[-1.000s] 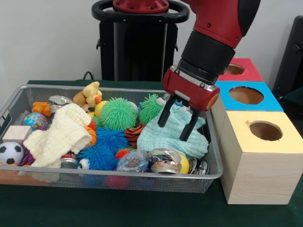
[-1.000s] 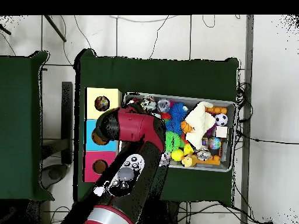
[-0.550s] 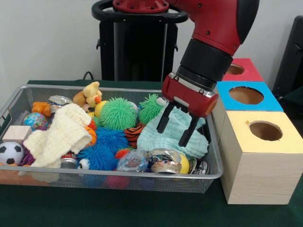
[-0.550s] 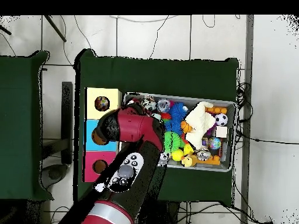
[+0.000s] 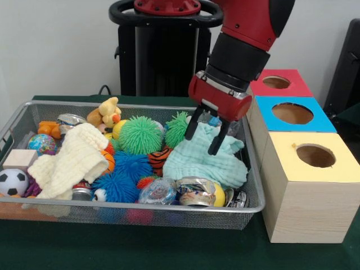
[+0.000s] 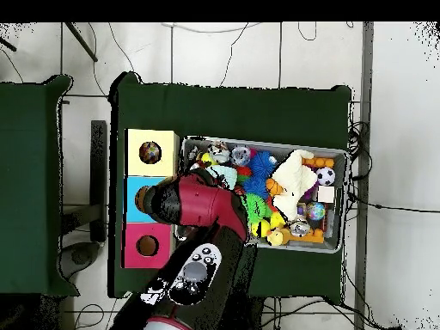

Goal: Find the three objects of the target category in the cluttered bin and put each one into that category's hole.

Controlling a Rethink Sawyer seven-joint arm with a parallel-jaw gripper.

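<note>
Across the front view, bin (image 5: pixel 247 207) packed with spiky balls, cream cloth (image 5: pixel 70 160), mint cloth (image 5: pixel 205 160), cans; gripper (image 5: pixel 203 136) open, empty, over mint cloth; yellow box hole (image 5: pixel 315 155) right of bin. Overhead: arm covers bin's (image 6: pixel 337 245) box-side end; hole (image 6: pixel 150 152) shows a ball inside

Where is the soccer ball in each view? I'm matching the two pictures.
Front view: soccer ball at the bin's near left corner, below a pale cube.
Overhead view: soccer ball by the bin's right wall, upper half.
Shared landmark: the cream cloth beside it.
</note>
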